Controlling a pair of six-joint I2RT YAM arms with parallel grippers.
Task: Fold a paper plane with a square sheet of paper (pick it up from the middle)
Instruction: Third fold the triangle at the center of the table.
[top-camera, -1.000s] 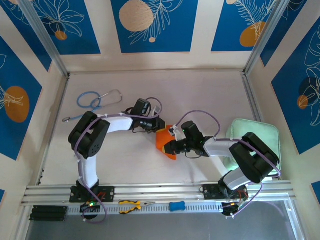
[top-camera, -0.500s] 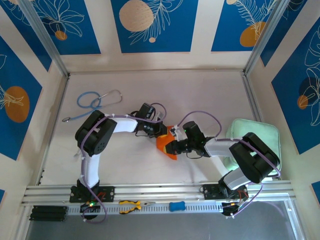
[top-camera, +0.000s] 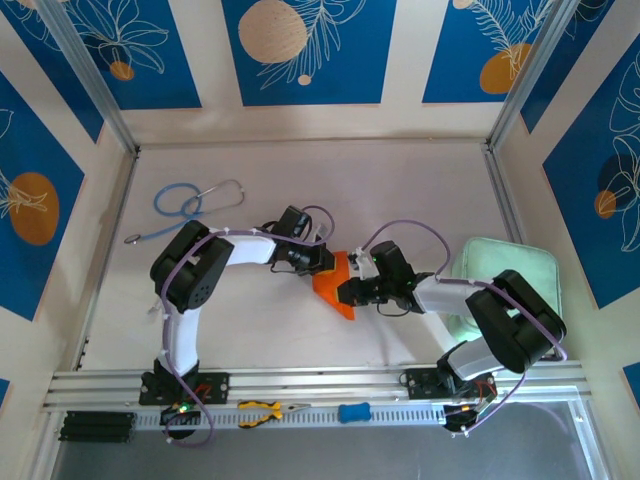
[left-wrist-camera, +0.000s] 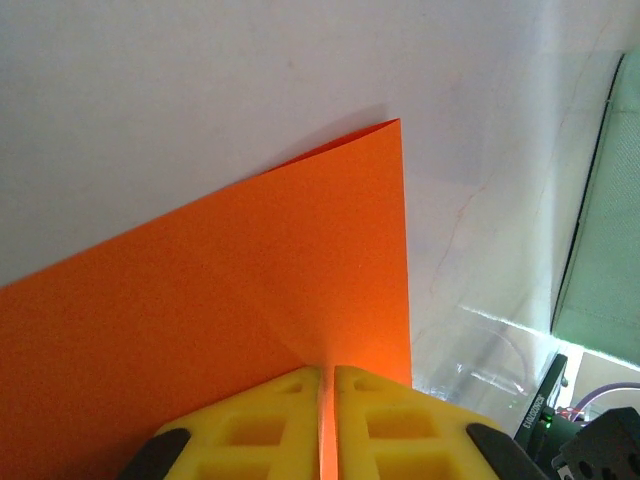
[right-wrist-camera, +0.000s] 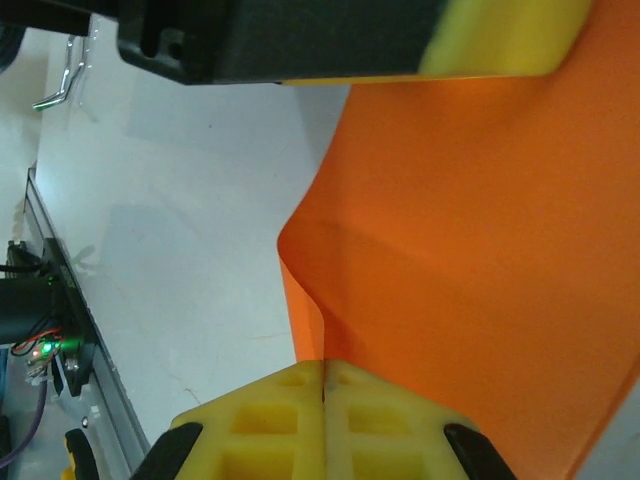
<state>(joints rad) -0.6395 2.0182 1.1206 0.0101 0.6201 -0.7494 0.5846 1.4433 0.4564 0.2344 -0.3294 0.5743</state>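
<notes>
The pale surface (top-camera: 400, 190) spreads out ahead of me. The green pad (top-camera: 510, 258) lies at its right edge, partly under my right arm, and a stethoscope (top-camera: 190, 205) lies at the far left. The orange paper (top-camera: 335, 285) is at mid-surface between my two tools, well apart from pad and stethoscope. It is bent rather than flat, with one sharp corner pointing away. My left tool (left-wrist-camera: 327, 400) is pinched tight on one edge, where a faint crease runs in. My right tool (right-wrist-camera: 325, 385) is clamped narrow on a raised fold from the other side.
</notes>
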